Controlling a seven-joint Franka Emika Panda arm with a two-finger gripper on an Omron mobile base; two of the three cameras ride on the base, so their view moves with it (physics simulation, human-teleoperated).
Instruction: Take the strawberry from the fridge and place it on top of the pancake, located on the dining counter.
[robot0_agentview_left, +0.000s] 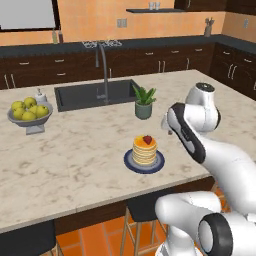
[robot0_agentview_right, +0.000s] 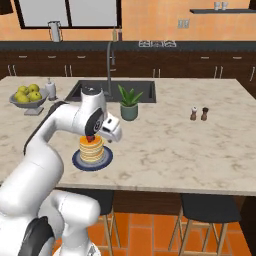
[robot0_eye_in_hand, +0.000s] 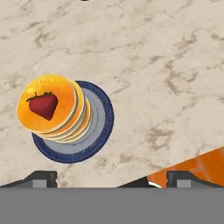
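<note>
Pincer (robot0_eye_in_hand: 111, 177) hangs wide open and empty above the strawberry (robot0_eye_in_hand: 43, 105) lying on the pancake (robot0_eye_in_hand: 54, 111).

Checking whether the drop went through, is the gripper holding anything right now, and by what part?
Nothing is held. The gripper is open, and the strawberry lies on top of the pancake.

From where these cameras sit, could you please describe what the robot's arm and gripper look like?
The arm is built of glossy white, rounded segments with dark grey to black bands and round caps at the joints. No cables or markings can be made out on it. The gripper ends in two small dark fingertips with lighter grey faces, blocky in shape, seen in the hand view.
</note>
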